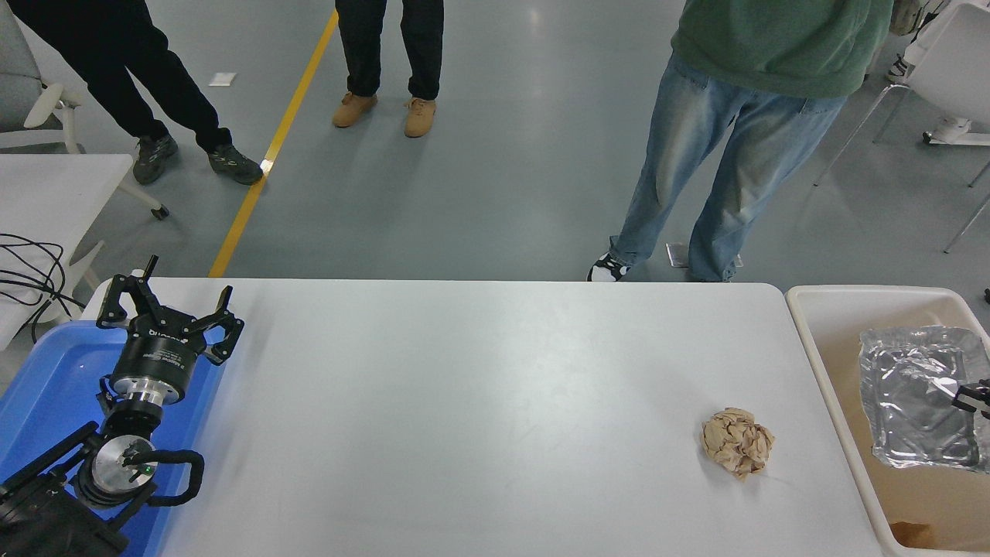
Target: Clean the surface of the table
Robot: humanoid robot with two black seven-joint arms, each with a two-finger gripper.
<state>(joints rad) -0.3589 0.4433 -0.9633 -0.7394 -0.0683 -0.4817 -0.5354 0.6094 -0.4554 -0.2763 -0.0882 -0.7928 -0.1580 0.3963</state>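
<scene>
While right hand (976, 396) shows only as black tip at right edge over crumpled foil sheet (916, 394) in beige bin (820, 340), cannot tell if gripping or spread. Left hand (168, 313) parked lower left above blue tray (46, 387), fingers spread wide; print on its black collar too small to read. White table surface (479, 402) spans centre; crumpled brown paper ball (736, 442) lies on it near right end, apart from bin. Three persons' legs beyond far edge.
</scene>
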